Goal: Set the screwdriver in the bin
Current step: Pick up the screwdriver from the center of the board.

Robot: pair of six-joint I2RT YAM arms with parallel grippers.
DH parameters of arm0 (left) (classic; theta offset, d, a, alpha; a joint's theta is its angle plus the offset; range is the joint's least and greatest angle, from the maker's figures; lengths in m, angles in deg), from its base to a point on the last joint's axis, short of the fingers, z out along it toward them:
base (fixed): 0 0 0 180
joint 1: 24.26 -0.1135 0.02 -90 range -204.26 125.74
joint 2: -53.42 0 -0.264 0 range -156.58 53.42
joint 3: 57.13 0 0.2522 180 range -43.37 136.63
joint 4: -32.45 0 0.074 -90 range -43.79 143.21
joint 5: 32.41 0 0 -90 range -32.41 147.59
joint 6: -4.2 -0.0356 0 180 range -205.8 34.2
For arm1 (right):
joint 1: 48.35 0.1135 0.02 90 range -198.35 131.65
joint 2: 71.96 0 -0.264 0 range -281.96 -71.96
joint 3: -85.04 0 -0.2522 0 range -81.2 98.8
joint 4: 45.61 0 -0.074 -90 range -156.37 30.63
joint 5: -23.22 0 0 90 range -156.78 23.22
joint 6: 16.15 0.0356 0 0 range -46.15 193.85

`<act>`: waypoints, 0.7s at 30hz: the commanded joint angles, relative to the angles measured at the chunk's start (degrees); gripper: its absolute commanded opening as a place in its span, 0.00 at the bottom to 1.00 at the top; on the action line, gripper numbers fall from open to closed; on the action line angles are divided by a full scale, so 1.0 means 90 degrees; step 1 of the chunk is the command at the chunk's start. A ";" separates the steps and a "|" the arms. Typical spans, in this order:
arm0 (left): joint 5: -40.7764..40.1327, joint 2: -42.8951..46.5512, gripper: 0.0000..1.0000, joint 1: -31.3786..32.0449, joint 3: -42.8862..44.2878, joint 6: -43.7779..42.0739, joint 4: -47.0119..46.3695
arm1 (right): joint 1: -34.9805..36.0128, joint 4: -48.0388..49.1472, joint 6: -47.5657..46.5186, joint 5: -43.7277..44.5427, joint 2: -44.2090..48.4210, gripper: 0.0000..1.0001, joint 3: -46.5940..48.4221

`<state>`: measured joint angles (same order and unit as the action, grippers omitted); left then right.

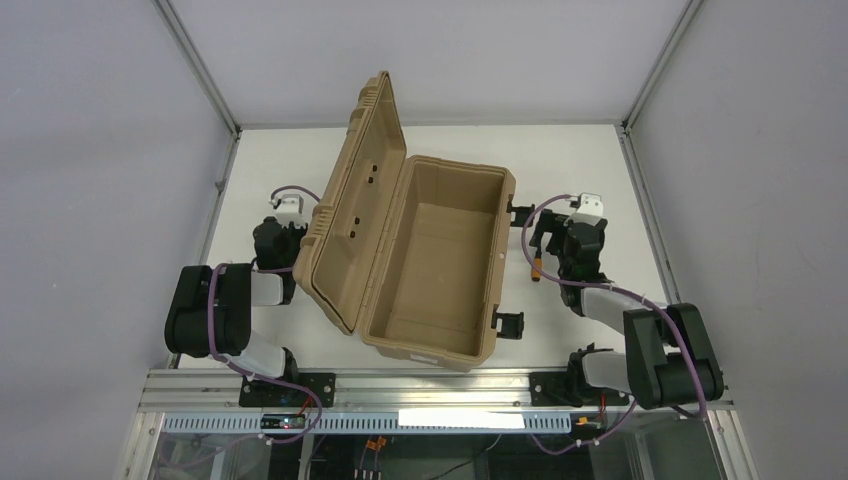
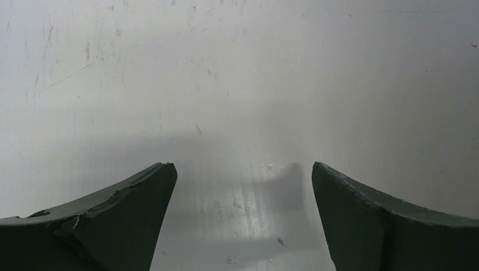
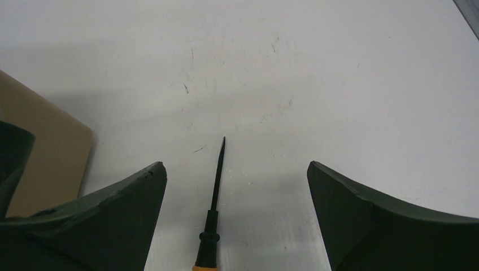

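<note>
On the table (image 3: 339, 84) right of the bin (image 1: 460, 164), the right gripper (image 3: 237, 169) is spread wide astride the screwdriver (image 3: 216, 189), not gripping it; the left gripper (image 2: 243, 169) is likewise spread.

A white, scuffed counter (image 1: 455, 150) lies under both pairs of jaws; beyond and beside them stand 3 plain grey walls (image 1: 430, 50), joined by 2 aluminium posts (image 1: 200, 65).

Tan bin (image 1: 440, 270) with lid (image 1: 355, 200) open leftward, screwdriver (image 1: 540, 270) on table (image 1: 560, 160) just right of it
</note>
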<state>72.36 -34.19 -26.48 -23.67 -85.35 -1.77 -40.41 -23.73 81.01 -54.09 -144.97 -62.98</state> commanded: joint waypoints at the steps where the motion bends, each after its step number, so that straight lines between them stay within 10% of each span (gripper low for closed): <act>1: -0.0058 0.0125 0.99 0.0032 0.0067 -0.0062 -0.0186 | -0.0045 -0.0488 0.0051 0.0080 0.0428 0.99 0.0369; 21: -0.0055 0.0125 0.99 0.0033 0.0067 -0.0067 -0.0186 | -0.0049 -0.5153 -0.0207 0.0069 0.2151 0.99 0.3423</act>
<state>72.36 -34.19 -26.48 -23.67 -85.35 -1.77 -40.43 -59.18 80.31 -53.98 -127.38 -40.80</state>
